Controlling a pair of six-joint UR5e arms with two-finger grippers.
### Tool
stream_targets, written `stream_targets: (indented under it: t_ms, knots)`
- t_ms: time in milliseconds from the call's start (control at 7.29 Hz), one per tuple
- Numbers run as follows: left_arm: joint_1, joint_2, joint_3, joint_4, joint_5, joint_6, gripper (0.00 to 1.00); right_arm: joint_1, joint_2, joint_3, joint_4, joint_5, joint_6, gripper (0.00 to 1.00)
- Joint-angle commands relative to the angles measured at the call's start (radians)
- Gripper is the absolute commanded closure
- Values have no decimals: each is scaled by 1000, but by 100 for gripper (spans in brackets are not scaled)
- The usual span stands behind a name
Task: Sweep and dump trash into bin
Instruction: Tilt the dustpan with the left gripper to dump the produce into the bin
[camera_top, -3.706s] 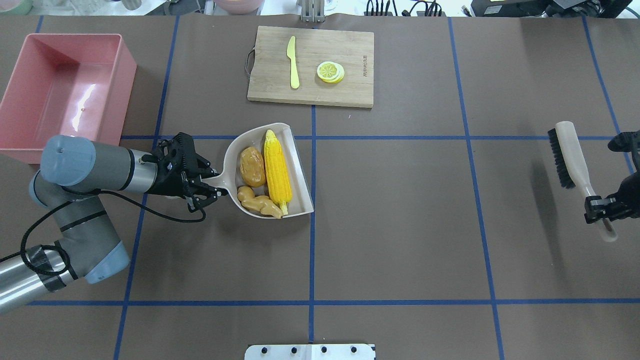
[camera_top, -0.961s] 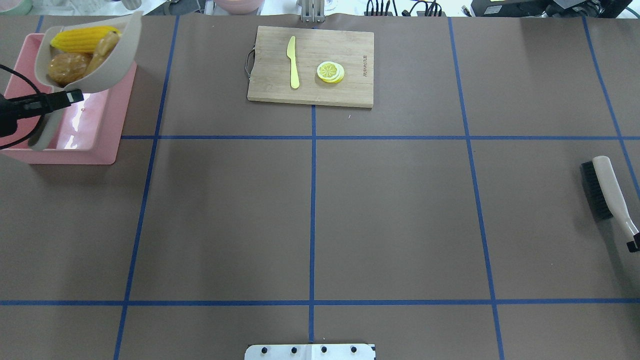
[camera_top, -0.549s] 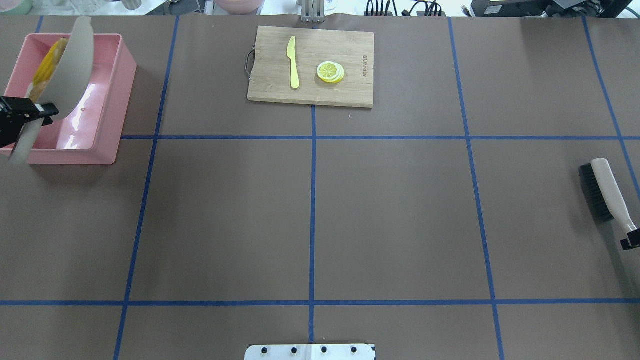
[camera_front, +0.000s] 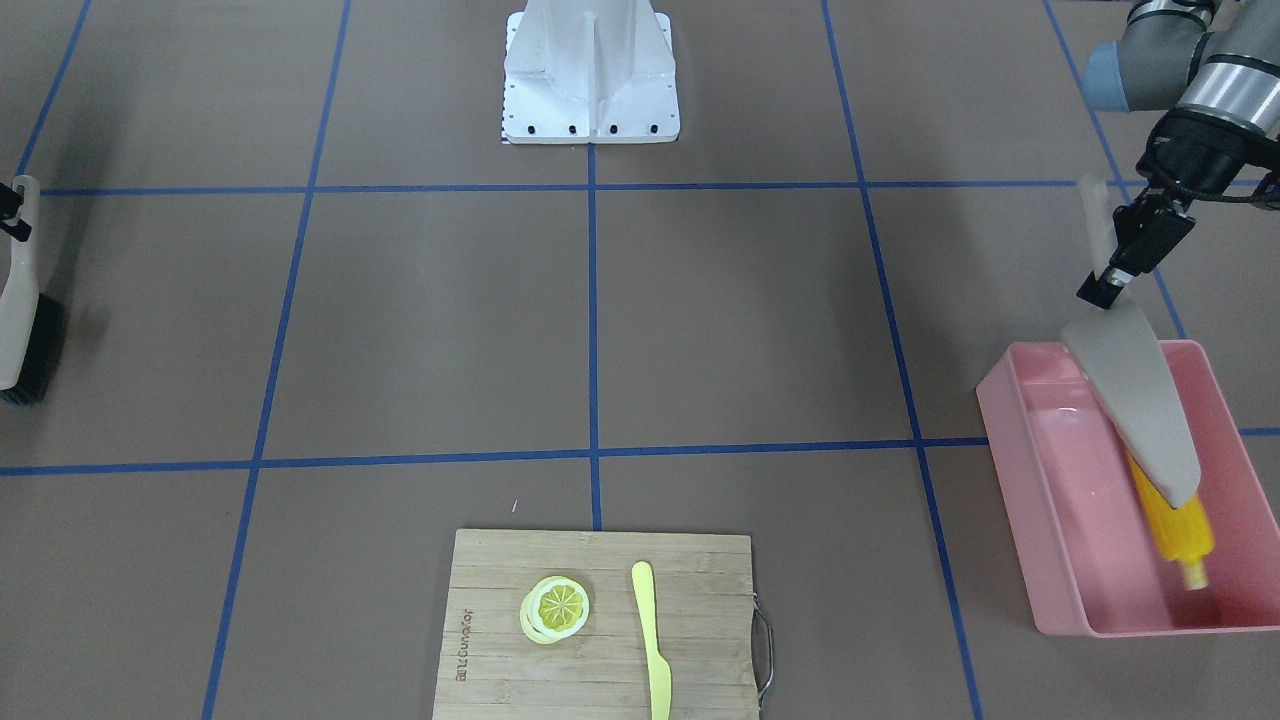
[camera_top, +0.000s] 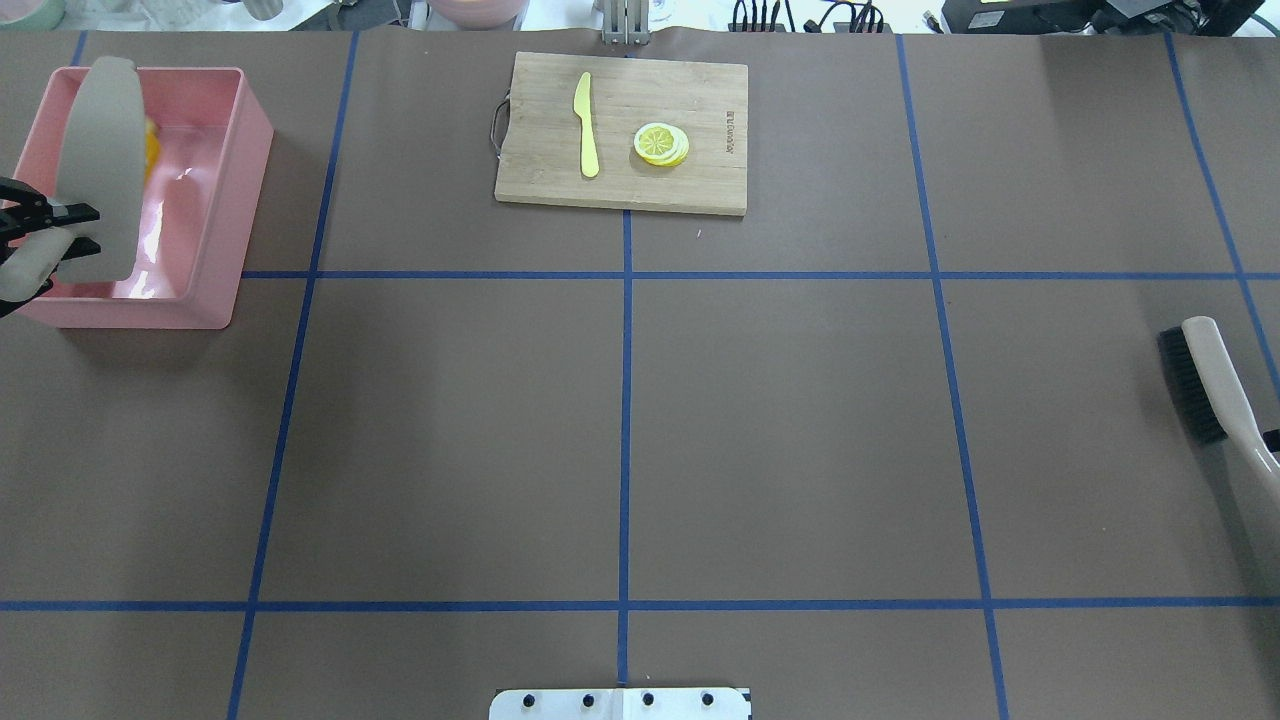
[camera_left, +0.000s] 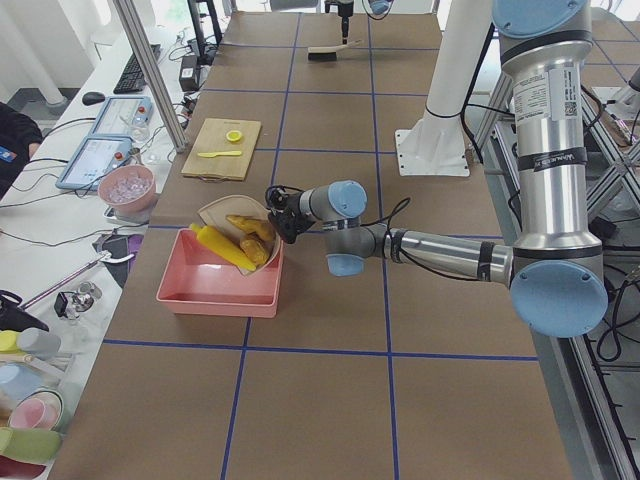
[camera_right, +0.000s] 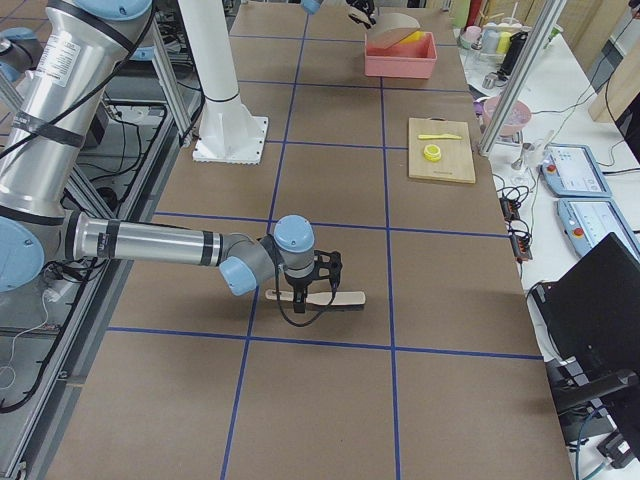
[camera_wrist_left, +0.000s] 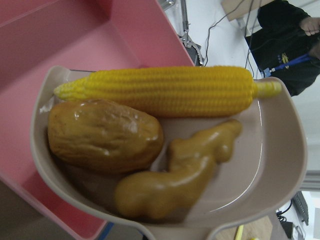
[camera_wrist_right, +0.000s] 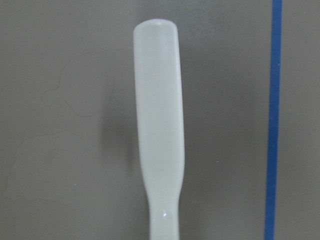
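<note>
My left gripper (camera_front: 1128, 250) is shut on the handle of the beige dustpan (camera_front: 1135, 400) and holds it tipped steeply over the pink bin (camera_front: 1020, 500). The overhead view shows the pan's back (camera_top: 100, 170) over the bin (camera_top: 225, 190). The yellow corn cob (camera_front: 1180, 525) pokes out below the pan's lip into the bin. In the left wrist view the corn (camera_wrist_left: 165, 90), the brown potato (camera_wrist_left: 105, 135) and the tan ginger root (camera_wrist_left: 175, 175) still lie against the pan (camera_wrist_left: 272, 165). My right gripper (camera_front: 10, 210) is open above the brush (camera_front: 20, 310) handle at the table's far side.
A wooden cutting board (camera_top: 620, 130) with a yellow knife (camera_top: 586, 125) and a lemon slice (camera_top: 660, 143) lies at the back middle. The brush (camera_top: 1200, 385) rests low at the right edge. The robot's white base (camera_front: 590, 70) stands at the near middle.
The left arm lifted the loaded dustpan from the table's middle to over the bin and turned it over. The corn has slid down toward the bin. The brush moved a little toward the right edge.
</note>
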Motion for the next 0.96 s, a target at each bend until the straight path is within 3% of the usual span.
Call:
stream_targets:
  t_ms: [0, 275, 549, 824]
  knots:
    - [-1, -17, -1, -2, -30, -171, 100, 199, 77, 1, -265, 1, -322, 0]
    - [-1, -22, -1, -2, -30, -178, 100, 312, 233, -2, -631, 28, -529, 0]
    - [-1, -27, -2, -4, -33, -153, 100, 314, 239, -5, -660, 13, -555, 0]
    - [0, -28, -14, -4, -48, 91, 100, 314, 239, 0, -655, -51, -549, 0]
